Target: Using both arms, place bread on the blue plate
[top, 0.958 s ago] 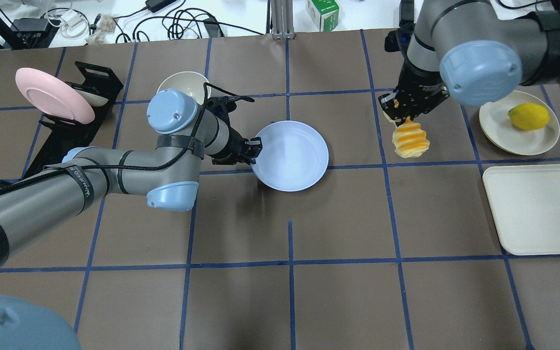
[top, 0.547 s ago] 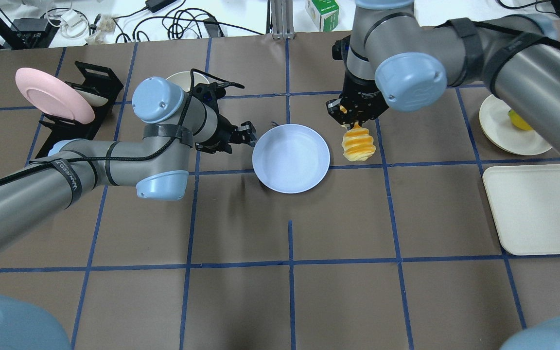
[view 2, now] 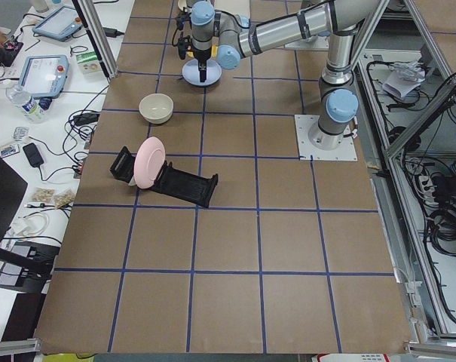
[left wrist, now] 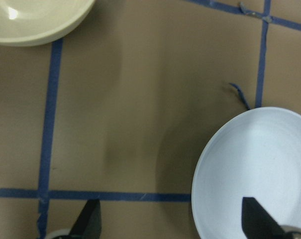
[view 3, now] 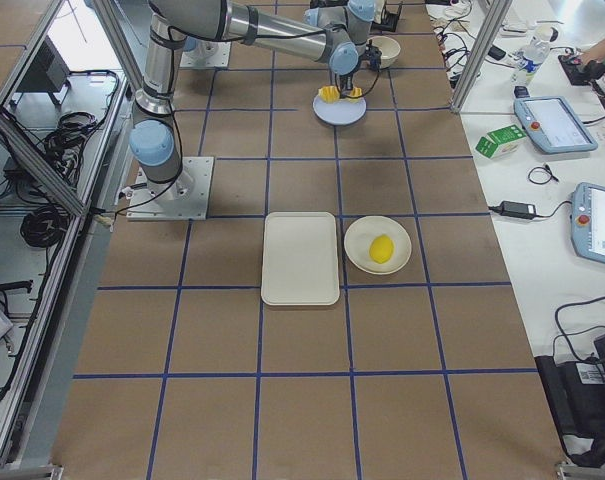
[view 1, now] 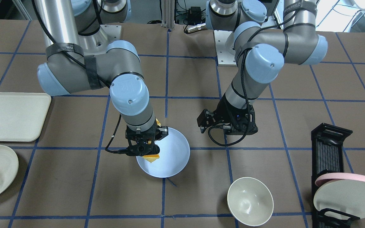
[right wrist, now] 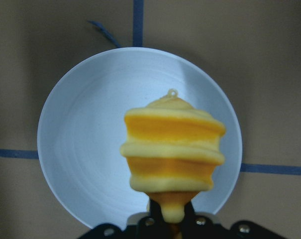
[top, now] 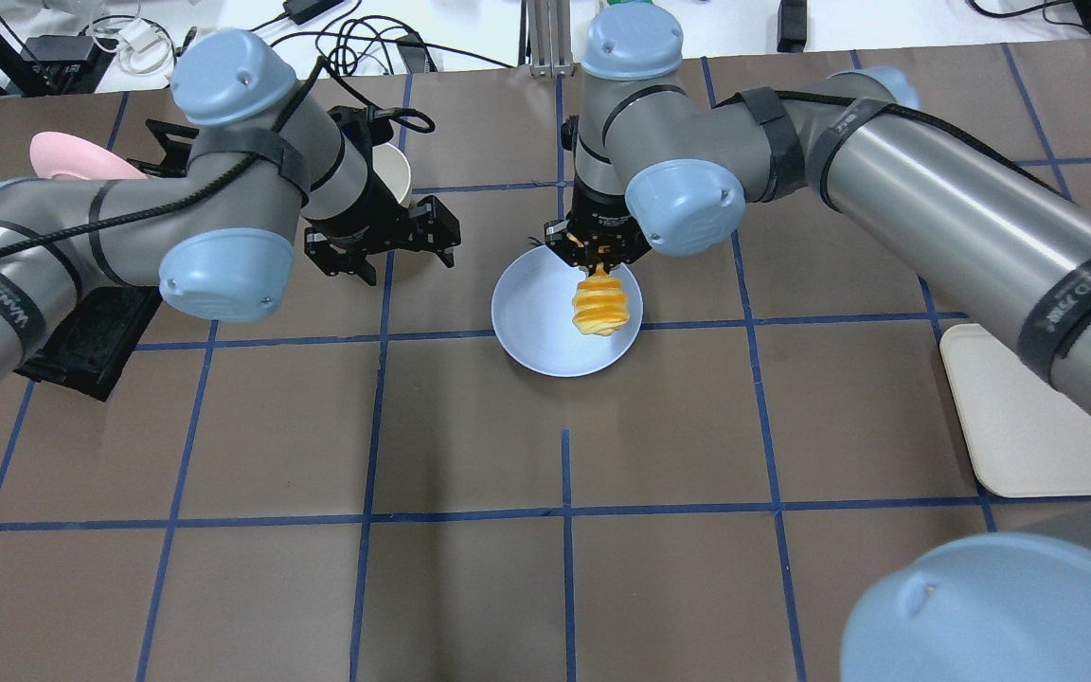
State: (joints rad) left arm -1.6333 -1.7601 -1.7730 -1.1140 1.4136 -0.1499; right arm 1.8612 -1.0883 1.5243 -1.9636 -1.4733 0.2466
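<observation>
The pale blue plate [top: 538, 322] lies flat on the table. My right gripper [top: 599, 251] is shut on the top end of the bread [top: 599, 305], an orange-yellow ridged loaf. The loaf hangs down over the right part of the plate. The right wrist view shows the bread [right wrist: 172, 149] in front of the plate [right wrist: 85, 139]. The front-facing view shows the bread [view 1: 151, 157] low over the plate [view 1: 173, 155]. My left gripper [top: 383, 254] is open and empty, left of the plate and apart from it. Its fingertips [left wrist: 89, 220] are above the bare table.
A white bowl [view 1: 250, 201] stands in front of the left gripper. A pink-rimmed plate [view 1: 347, 190] leans in a black rack [view 1: 328, 148] at the far left. A cream tray [top: 1028, 417] lies at the right edge. A lemon [view 3: 381, 248] sits on a cream plate [view 3: 362, 262].
My right arm carried the bread leftwards from right of the plate to over it. My left gripper drew back from the plate's left rim, away to the left.
</observation>
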